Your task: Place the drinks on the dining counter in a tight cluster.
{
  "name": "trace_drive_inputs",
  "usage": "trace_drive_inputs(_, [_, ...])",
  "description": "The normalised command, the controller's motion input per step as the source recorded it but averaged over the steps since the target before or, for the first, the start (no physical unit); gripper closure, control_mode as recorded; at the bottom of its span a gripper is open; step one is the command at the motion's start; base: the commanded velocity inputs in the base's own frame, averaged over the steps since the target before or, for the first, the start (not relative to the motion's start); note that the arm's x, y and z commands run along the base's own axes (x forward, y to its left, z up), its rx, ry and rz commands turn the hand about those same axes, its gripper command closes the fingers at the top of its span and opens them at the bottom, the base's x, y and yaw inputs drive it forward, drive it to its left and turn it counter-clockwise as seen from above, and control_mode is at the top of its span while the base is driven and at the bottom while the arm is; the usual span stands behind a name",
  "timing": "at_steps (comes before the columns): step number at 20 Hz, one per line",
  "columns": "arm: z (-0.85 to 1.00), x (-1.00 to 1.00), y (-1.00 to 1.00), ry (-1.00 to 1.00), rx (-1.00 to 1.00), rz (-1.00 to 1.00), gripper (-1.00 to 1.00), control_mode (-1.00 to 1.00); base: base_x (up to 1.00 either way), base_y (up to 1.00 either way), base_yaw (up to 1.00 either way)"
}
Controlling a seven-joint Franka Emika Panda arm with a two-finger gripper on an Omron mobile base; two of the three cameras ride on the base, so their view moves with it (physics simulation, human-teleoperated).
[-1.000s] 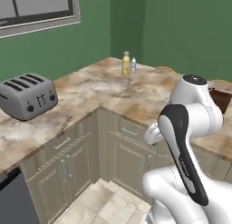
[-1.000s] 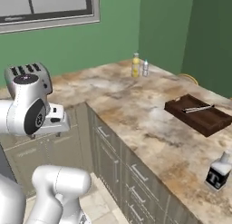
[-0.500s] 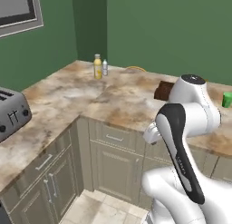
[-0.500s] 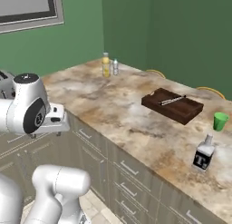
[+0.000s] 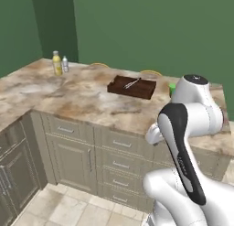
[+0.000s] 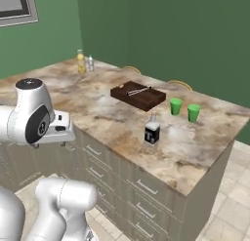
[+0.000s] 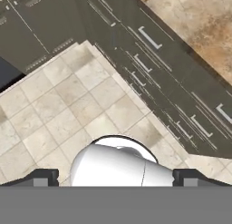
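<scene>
Pale squat bottle (image 6: 152, 132) with black "T" label stands upright on marbled counter (image 6: 210, 137), near front edge, just before two green cups (image 6: 176, 106). Yellow bottle (image 6: 80, 62) and tiny clear bottle (image 6: 90, 63) stand side by side at far corner. Dark wooden tray (image 6: 138, 94) between the two groups. Arm folded low beside cabinets; pincer (image 7: 115, 177) spread wide, empty, facing tiled floor (image 7: 59, 109), well apart from all bottles.

On the stone counter (image 6: 205, 137) I count three bottles, one yellow (image 6: 80, 62), one tiny clear (image 6: 90, 63) and one pale with a black label (image 6: 152, 130), plus two green cups (image 6: 176, 106) and one dark wooden tray (image 6: 137, 94).
</scene>
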Motion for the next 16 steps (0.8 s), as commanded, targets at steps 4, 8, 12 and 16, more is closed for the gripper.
trace_drive_inputs(4, [0.00,0.00,0.00,0.00,0.00,0.00,-1.00,1.00,-0.26,-1.00,-0.10])
trace_drive_inputs(8, [0.00,0.00,0.00,0.00,0.00,0.00,-1.00,1.00,0.01,-1.00,0.00])
trace_drive_inputs(12, [0.00,0.00,0.00,0.00,0.00,0.00,-1.00,1.00,0.11,-1.00,0.06])
trace_drive_inputs(16, [0.00,0.00,0.00,0.00,0.00,0.00,-1.00,1.00,0.16,-1.00,0.06])
